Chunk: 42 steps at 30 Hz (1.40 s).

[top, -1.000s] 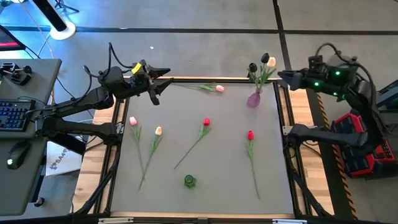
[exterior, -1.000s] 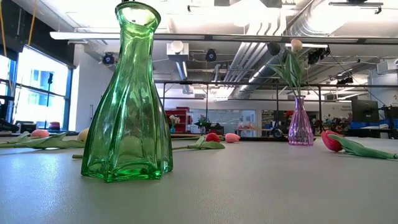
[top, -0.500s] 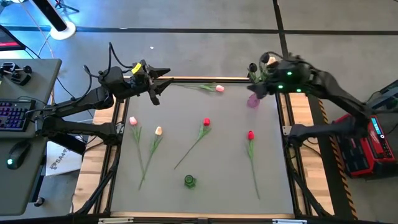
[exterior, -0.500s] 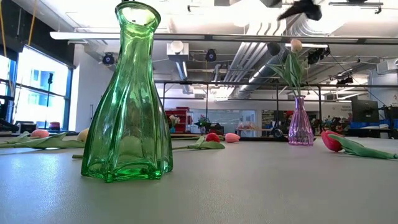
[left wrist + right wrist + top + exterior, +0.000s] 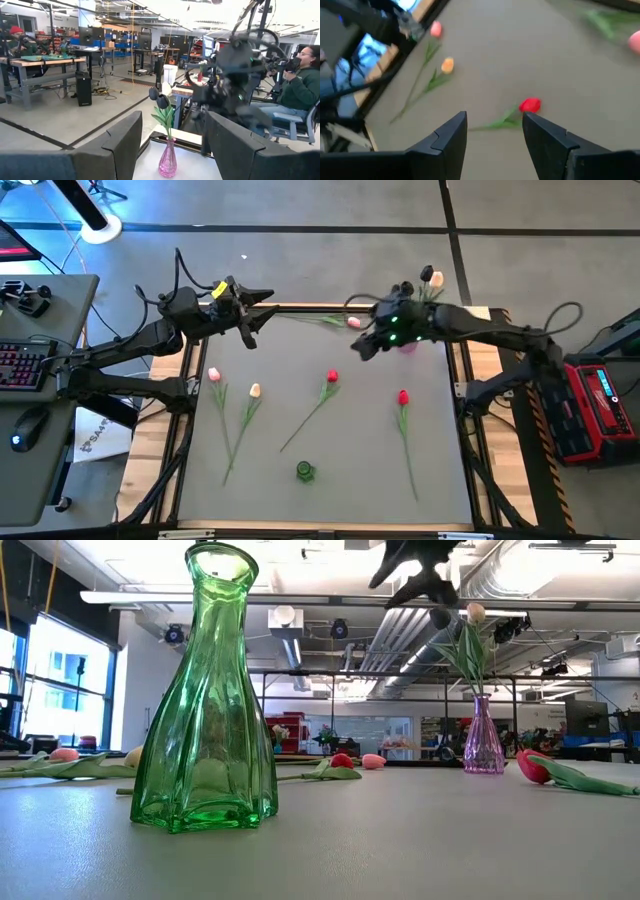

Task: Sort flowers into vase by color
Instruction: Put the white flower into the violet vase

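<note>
Now the right gripper (image 5: 366, 346), jaws apart, is hanging over the grey table (image 5: 350, 430) nr the small pink glass vase (image 5: 483, 736); left gripper (image 5: 250, 325), jaws apart, is waiting at the table's far-left corner.

Five tulips lie flat on the mat: two red (image 5: 332, 377) (image 5: 403, 397), two pink (image 5: 213, 375) (image 5: 354, 323), one cream (image 5: 254, 390). Two near-black tulips (image 5: 161, 100) and a cream one stand upright in the purple vase (image 5: 408, 342); the green vase (image 5: 305, 471) holds none.

Glossy glass green vase (image 5: 205, 690), seemingly.
</note>
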{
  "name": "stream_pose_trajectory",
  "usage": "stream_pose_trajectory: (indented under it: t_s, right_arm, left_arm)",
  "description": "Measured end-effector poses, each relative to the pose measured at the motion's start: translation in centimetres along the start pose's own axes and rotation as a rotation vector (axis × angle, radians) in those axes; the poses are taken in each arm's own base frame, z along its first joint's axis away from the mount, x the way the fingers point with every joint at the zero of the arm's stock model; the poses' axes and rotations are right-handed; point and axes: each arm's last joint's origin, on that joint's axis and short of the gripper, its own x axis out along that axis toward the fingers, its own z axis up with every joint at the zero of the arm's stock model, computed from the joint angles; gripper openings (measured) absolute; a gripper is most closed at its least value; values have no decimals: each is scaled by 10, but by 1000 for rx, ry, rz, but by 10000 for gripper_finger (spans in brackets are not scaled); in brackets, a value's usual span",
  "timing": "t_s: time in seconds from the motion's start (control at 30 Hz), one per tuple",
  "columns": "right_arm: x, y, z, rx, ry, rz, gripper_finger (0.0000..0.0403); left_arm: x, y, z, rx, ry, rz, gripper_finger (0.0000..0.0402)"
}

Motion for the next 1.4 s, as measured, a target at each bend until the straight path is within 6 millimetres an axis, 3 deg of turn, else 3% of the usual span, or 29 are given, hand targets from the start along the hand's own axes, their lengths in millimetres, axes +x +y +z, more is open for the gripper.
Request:
stream_pose_trajectory:
  t_s: [0.1,0.23,0.7,0.83,1.03,1.4]
  right_arm:
    - [13,7,-7,-35,17,-35,179]
    - [14,21,-18,-88,-32,-71,179]
    - [-15,60,-37,-193,-198,85,179]
    - [-16,65,-40,-199,-228,79,179]
    - [-17,66,-39,-148,-275,60,179]
    - [-18,66,-40,-66,-295,48,179]
  left_arm:
    - [0,0,0,0,0,0,206]
    - [0,0,0,0,0,0,206]
    - [0,0,0,0,0,0,206]
    - [0,0,0,-24,0,0,206]
    - [0,0,0,-204,1,-9,206]
    - [0,0,0,-131,1,-9,206]
